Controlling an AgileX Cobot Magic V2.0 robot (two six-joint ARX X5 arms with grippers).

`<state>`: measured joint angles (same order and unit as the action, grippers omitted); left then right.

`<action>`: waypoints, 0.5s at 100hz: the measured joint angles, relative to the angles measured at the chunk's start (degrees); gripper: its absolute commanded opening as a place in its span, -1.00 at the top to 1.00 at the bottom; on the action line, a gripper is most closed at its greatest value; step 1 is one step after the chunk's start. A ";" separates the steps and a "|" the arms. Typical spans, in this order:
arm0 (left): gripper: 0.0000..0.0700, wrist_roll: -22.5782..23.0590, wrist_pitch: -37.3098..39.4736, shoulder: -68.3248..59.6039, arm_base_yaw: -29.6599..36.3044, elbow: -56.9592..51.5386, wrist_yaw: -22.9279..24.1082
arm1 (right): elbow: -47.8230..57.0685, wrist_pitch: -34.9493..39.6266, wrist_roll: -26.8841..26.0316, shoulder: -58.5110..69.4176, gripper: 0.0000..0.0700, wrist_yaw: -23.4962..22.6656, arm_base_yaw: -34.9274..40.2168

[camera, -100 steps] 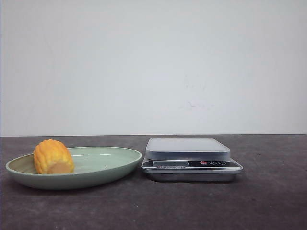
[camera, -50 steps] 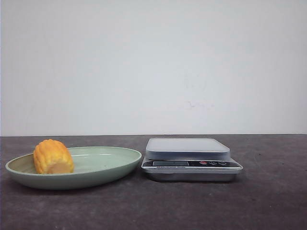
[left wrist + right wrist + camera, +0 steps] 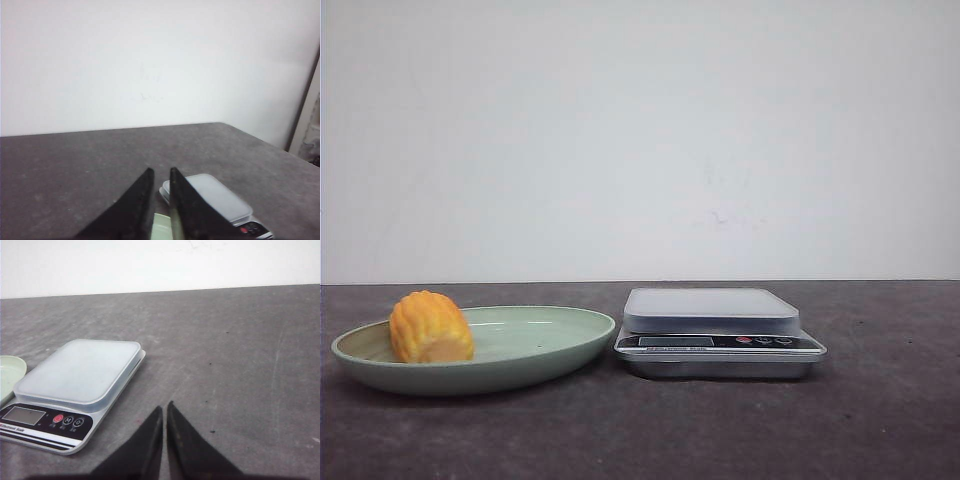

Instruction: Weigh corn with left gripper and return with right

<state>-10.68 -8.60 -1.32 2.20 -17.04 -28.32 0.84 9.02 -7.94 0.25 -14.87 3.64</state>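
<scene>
Corn (image 3: 430, 327) lies on its side at the left end of the pale green plate (image 3: 560, 345), one cut end facing my front camera. Digital kitchen scale (image 3: 718, 331) sits just to the right of the plate on the dark table (image 3: 880, 420), platform bare, nothing weighed yet.

Left tool (image 3: 159, 176): tips nearly together, a thin gap showing, nothing between them. It points about level, held back from the plate, with the plate and scale ahead. Right tool (image 3: 164, 411): tips pressed close, empty, over bare table beside the scale.

Neither arm shows in my front view, so I judge both are held back from the work area.

Risks as I see them: the left tool must spread before descending, or it will knock the cob. The cob is round and ribbed; a pinch off its middle could roll it across the sloped plate. A hard set-down might shift the scale.
</scene>
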 measured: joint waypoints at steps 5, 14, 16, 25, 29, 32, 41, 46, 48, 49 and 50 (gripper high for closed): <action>0.96 -0.11 0.09 1.11 -0.28 2.51 1.22 | 0.00 0.00 0.00 0.00 0.98 0.02 -0.02; 0.96 -0.61 -0.37 0.98 -1.01 6.47 2.73 | 0.00 0.00 0.00 0.00 0.98 -0.02 0.00; 0.96 -0.72 -0.50 0.98 -1.18 7.32 2.93 | 0.00 0.02 0.00 0.00 0.98 -0.02 -0.02; 0.96 -0.76 -0.26 0.96 -1.70 10.27 4.28 | 0.00 0.00 0.00 0.00 0.98 -0.02 0.00; 0.96 -0.76 -0.13 0.98 -1.84 11.21 5.66 | 0.00 0.00 0.00 0.00 0.98 -0.02 0.00; 0.96 -0.79 0.00 0.98 -1.90 11.82 7.08 | 0.00 0.00 0.00 0.00 0.98 0.00 0.00; 0.96 -0.76 0.26 0.98 -2.10 13.51 11.56 | 0.00 0.00 0.00 0.00 0.98 -0.02 -0.02; 0.96 -0.68 0.26 0.98 -2.19 14.32 13.68 | 0.00 0.00 0.00 0.00 0.98 -0.02 0.00; 0.96 -0.66 0.20 0.98 -2.19 14.58 14.47 | 0.00 0.00 0.00 0.00 0.98 0.00 -0.02; 0.96 -0.61 0.17 0.98 -2.19 14.71 14.75 | 0.00 0.00 0.00 0.00 0.98 0.00 0.00; 0.96 -0.52 0.20 0.98 -2.19 14.84 14.99 | 0.00 0.00 0.00 0.00 0.98 -0.02 -0.02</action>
<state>-11.20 -8.40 -0.34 0.01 -2.20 -13.32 0.84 9.02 -7.94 0.25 -14.90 3.62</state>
